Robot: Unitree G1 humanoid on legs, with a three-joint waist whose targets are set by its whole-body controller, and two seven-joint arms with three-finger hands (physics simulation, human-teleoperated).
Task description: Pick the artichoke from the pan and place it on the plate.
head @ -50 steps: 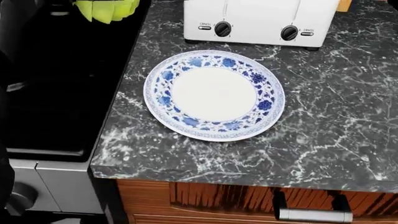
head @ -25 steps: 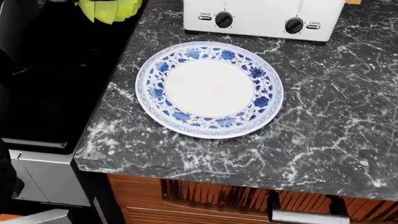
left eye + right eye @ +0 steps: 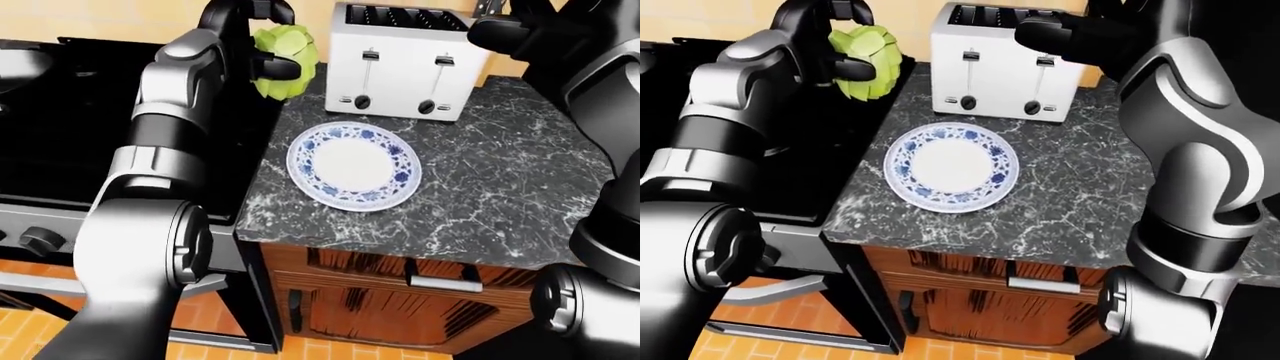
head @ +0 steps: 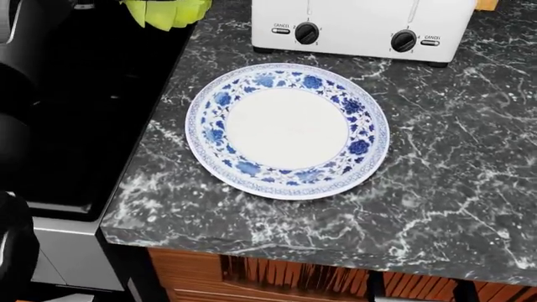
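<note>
artichoke (image 3: 868,61): clenched in the left hand (image 3: 840,45), lifted above the stove's (image 3: 60,135) edge.
plate (image 4: 287,129): down and to the right of that hand, bare, well apart.
right hand (image 3: 1060,34): above the toaster (image 3: 405,60), farther from the artichoke; grip unclear.
counter (image 4: 453,182): open marble around the plate.

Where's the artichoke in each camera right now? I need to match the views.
Left-eye view: artichoke at top centre, gripped by the left hand, left of the toaster.
Head view: only its lower leaves, top-left edge.
Right-eye view: upper left.
Shared landmark: the plate.
</note>
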